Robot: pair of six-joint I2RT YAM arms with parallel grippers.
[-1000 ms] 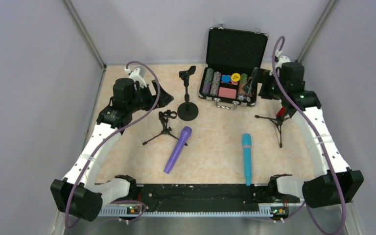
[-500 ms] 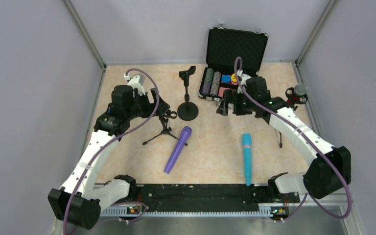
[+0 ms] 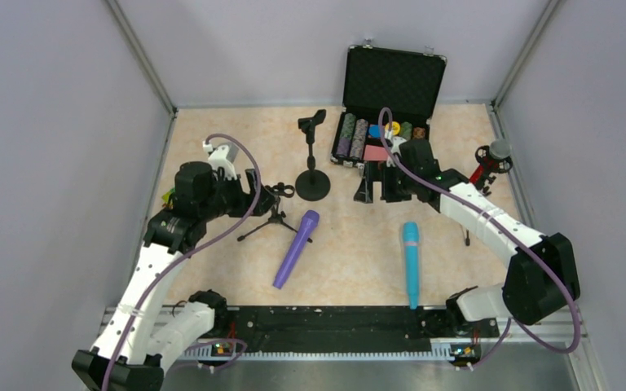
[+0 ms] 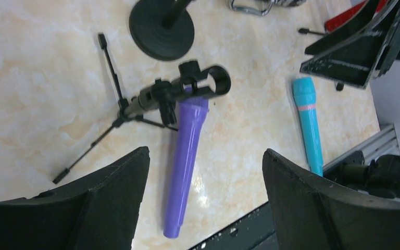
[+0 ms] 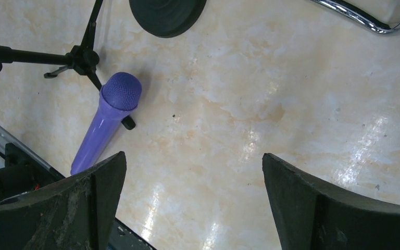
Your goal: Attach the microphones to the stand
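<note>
Your left gripper point(image 4: 205, 156) gapes empty over the tripod point(image 4: 151, 101); right gripper point(image 5: 192, 156) wide open, empty. Purple mic point(image 3: 296, 248) and teal mic point(image 3: 410, 265) lie flat on the table point(image 3: 350, 236); red mic point(image 3: 481, 173) is clipped in the right stand point(image 3: 483, 155). Print on the chips point(image 3: 359, 138) is too small to read.

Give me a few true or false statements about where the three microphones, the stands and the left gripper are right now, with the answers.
1. The purple microphone lies flat on the table. True.
2. The teal microphone is clipped into the round-base stand. False: it lies on the table, and that stand's clip is empty.
3. The red microphone sits in the right tripod stand. True.
4. The left gripper is shut on the purple microphone. False: it is open and holds nothing.
5. The chip case is closed. False: its lid stands open.
</note>
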